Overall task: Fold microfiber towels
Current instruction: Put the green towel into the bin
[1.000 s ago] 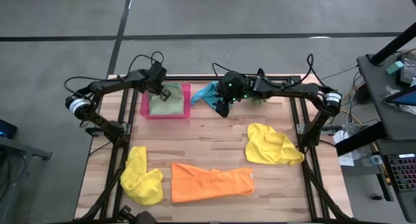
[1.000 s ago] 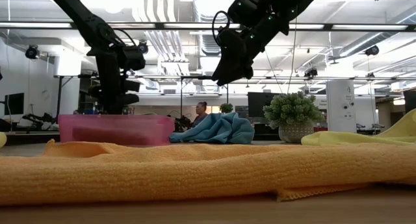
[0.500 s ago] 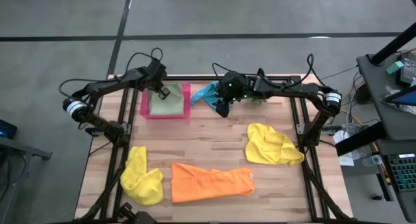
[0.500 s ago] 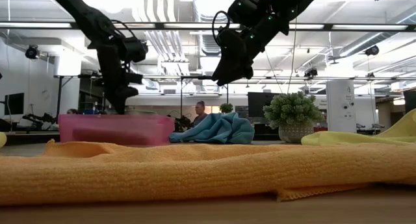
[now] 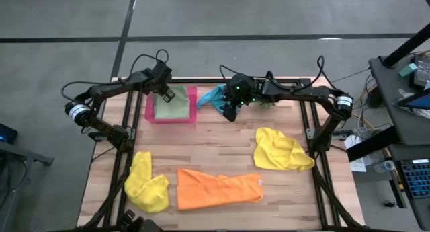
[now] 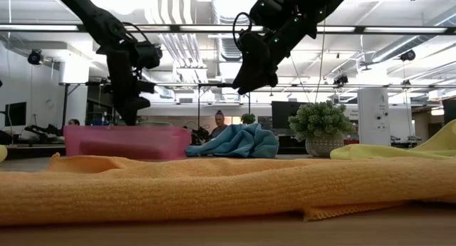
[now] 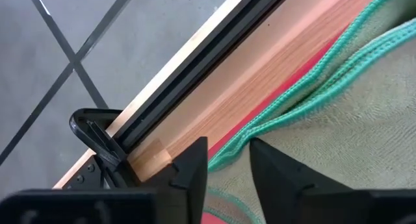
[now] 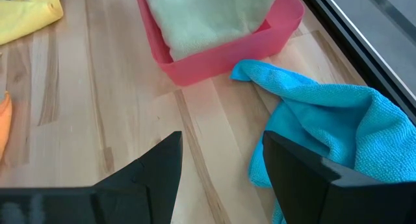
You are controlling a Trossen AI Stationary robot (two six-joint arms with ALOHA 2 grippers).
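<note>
Nearest the front edge of the wooden counter (image 5: 222, 141) lies the orange towel (image 5: 218, 189), spread out flat and long; in the low view it fills the foreground as a thick ridge. At its left end, just beside it, one yellow towel (image 5: 146, 183) sits bunched in a narrow heap. The other yellow towel (image 5: 280, 150) lies crumpled farther back on the right side, well apart from the first.

Toward the far edge, the pink tray (image 5: 193, 105) holds the light green towel (image 5: 173, 105), folded flat inside it. The left gripper (image 5: 164, 92) hangs over the tray's far left corner — its fingers (image 7: 192, 169) stand a narrow gap apart, holding nothing, with the towel's green stitched hem showing just past their tips. Whether the tips touch the cloth cannot be told.

Just right of the tray, the turquoise blue towel (image 5: 213, 96) lies in a loose heap on the counter, one corner reaching close to the tray's wall. The right gripper (image 5: 230, 112) hovers above the counter just beside this heap — its fingers (image 8: 162, 165) half open and empty, the blue cloth to one side of them.

To the right of the blue towel a small spiky green plant (image 6: 319, 122) stands near the counter's far edge. No writing or label can be read on anything here
</note>
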